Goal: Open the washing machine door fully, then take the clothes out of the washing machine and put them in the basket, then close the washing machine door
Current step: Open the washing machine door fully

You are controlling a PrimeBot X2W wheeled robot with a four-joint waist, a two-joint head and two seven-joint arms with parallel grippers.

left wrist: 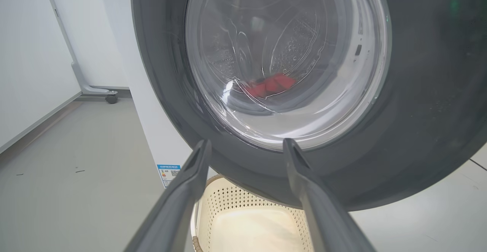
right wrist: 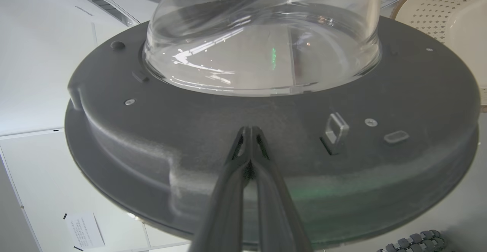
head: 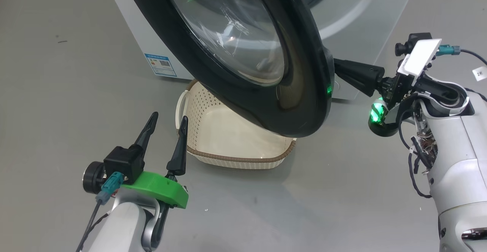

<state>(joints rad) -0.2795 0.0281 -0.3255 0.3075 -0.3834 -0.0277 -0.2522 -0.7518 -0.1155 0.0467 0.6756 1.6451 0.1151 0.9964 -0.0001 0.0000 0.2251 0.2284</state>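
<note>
The washing machine (head: 357, 20) stands at the top, its door (head: 304, 73) swung partway out over the basket (head: 232, 138). My right gripper (head: 338, 67) is shut, empty, with its tips at the door's edge. In the right wrist view the right gripper (right wrist: 249, 129) touches the door's grey inner face (right wrist: 190, 130) below the glass bowl (right wrist: 262, 46). My left gripper (head: 169, 118) stands open left of the basket, empty. Seen from the left wrist, the left gripper (left wrist: 246, 143) faces the door's outer glass (left wrist: 285, 54); red clothes (left wrist: 272, 84) show through it, the basket (left wrist: 247, 221) below.
Grey floor lies all around. A blue sticker (head: 160, 64) marks the machine's lower left corner. A white wheeled panel with a caster (left wrist: 111, 99) stands far left of the machine. A paper label (right wrist: 83, 229) hangs on my right arm's cable. The basket's rim (right wrist: 437, 12) sits behind the door.
</note>
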